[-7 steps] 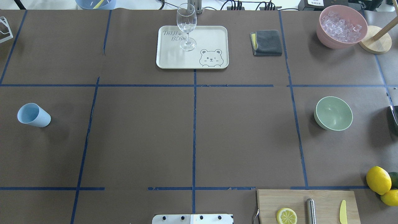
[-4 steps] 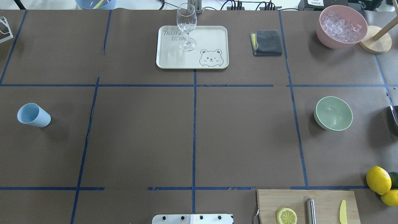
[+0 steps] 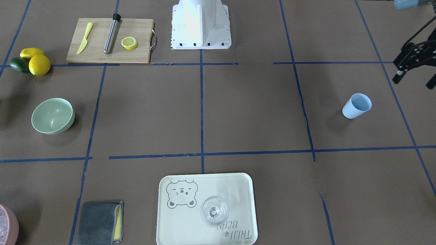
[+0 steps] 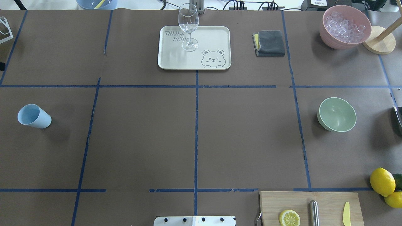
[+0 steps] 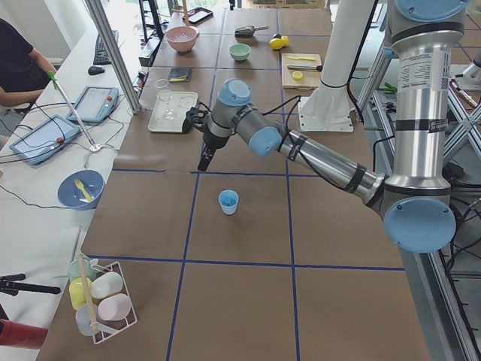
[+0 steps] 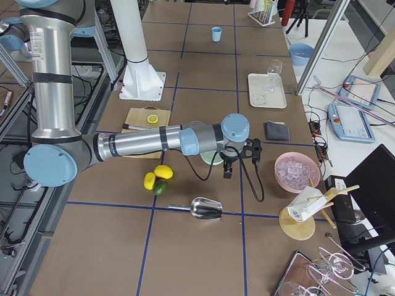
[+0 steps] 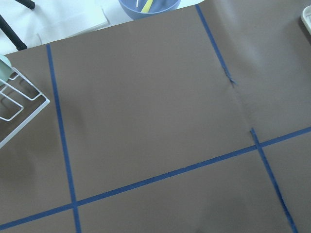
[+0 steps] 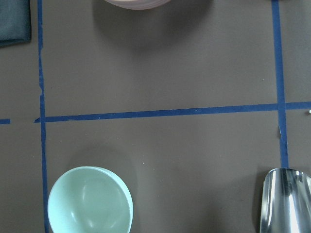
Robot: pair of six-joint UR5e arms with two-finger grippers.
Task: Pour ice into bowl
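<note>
Over the brown table the left arm carries the left gripper above the surface near the blue cup. The right arm holds the right gripper just beside the green bowl; both are spread wide open. The bowl stands upright and empty on the robot's right, between the pink tub heaped with whitish ice and the lemons, with a metal scoop lying near.
</note>
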